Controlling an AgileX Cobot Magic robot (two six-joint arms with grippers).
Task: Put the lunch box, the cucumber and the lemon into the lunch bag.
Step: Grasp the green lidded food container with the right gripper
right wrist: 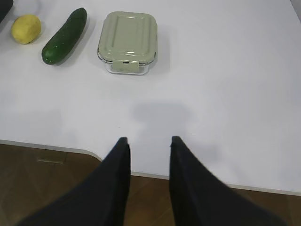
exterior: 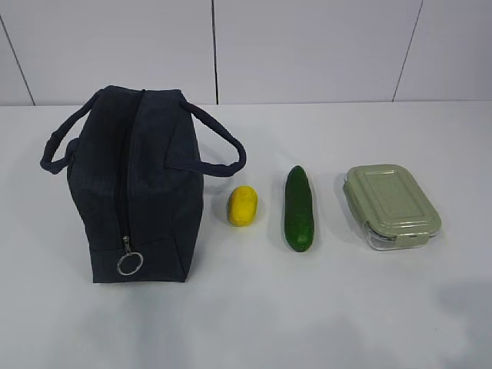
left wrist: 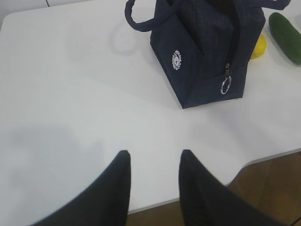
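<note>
- A navy lunch bag [exterior: 134, 184] stands zipped on the white tabletop [exterior: 323, 307], ring pull [exterior: 130, 264] hanging low.
- At its 3 o'clock lie the lemon [exterior: 243, 205], the cucumber [exterior: 298, 208] and the lidded lunch box [exterior: 391, 206], each apart.
- The left gripper [left wrist: 153, 160] and right gripper [right wrist: 147, 140] hover near the tabletop edge, jaws parted, holding nothing.

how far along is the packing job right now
Nothing looks done yet. The lunch bag stands zipped shut, its ring pull at the bottom end. The lemon, cucumber and lunch box all lie on the table beside it. The left hand and right hand are open and empty. Left: unzipping, then all three items.
</note>
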